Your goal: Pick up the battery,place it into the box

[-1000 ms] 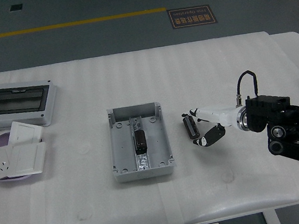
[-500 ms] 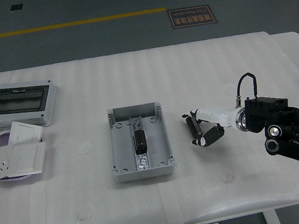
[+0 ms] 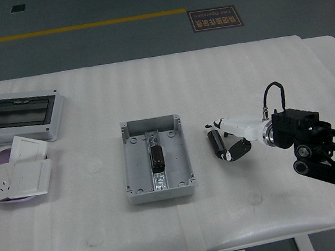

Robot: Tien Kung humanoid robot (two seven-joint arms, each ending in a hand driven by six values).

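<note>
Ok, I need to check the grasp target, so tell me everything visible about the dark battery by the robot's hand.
The dark cylindrical battery lies on the white table, just right of the open grey box, its long axis running roughly near to far. The right hand closes around it, fingers at its right side. Its surface looks smooth, and any label is too small to read.

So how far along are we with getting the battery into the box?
One dark battery already lies inside the open grey box. The right hand is closed around a second battery, right of the box, low over the table. Carrying it across and setting it inside are left.
</note>
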